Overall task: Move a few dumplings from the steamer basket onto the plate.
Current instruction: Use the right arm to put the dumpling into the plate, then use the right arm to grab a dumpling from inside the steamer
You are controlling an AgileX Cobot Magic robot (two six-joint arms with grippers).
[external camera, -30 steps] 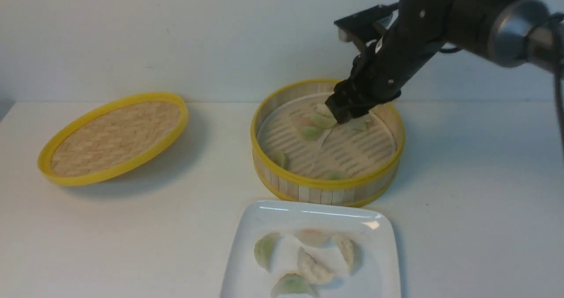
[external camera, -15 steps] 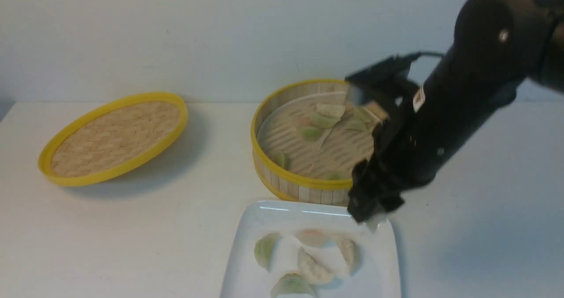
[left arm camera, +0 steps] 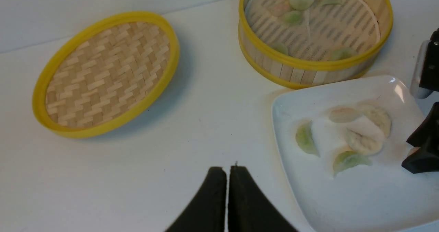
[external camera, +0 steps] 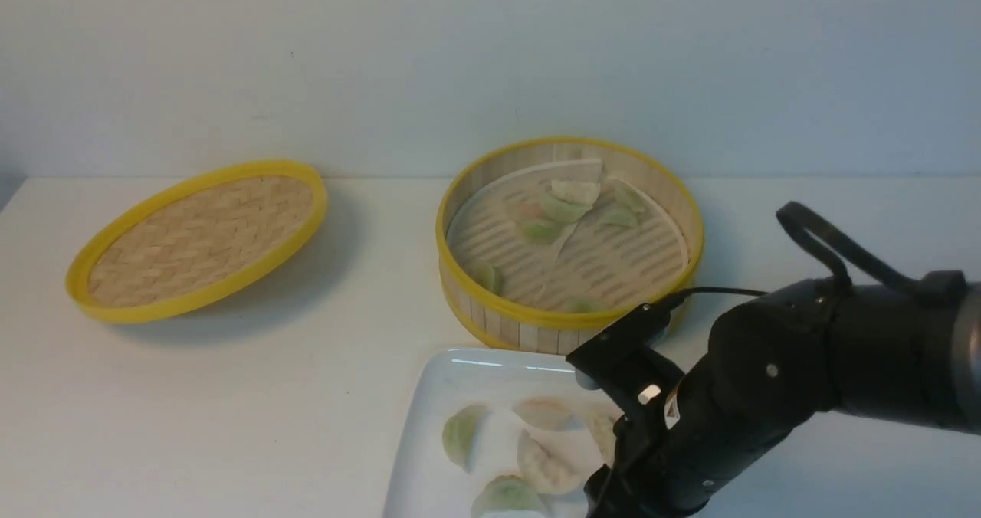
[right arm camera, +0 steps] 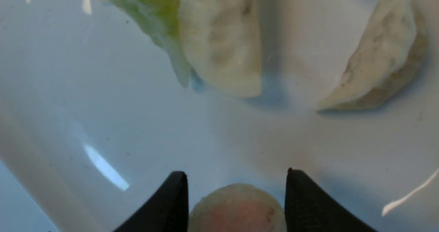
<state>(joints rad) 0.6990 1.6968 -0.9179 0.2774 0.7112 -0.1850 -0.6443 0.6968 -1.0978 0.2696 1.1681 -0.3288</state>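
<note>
The steamer basket (external camera: 567, 322) stands at centre back with several dumplings (external camera: 562, 208) on its slatted floor. The white plate (external camera: 437, 418) lies in front of it and holds several dumplings (external camera: 462, 431). My right gripper (external camera: 607, 503) is low over the plate's right part. In the right wrist view its fingers (right arm camera: 236, 177) stand apart with a pinkish dumpling (right arm camera: 236, 211) filling the gap and touching both; the plate (right arm camera: 103, 129) is close beneath. My left gripper (left arm camera: 226, 168) is shut and empty above the table, left of the plate (left arm camera: 343, 197). It does not show in the front view.
The shallow woven lid (external camera: 199, 238) with a yellow rim lies tilted at the back left and also shows in the left wrist view (left arm camera: 106, 74). A pale wall runs behind the white table. The right arm's black body covers the plate's right side.
My right arm has swung from inside the steamer basket, over its front rim, down onto the plate's right side, carrying a dumpling. The steamer, lid and plate have not moved.
</note>
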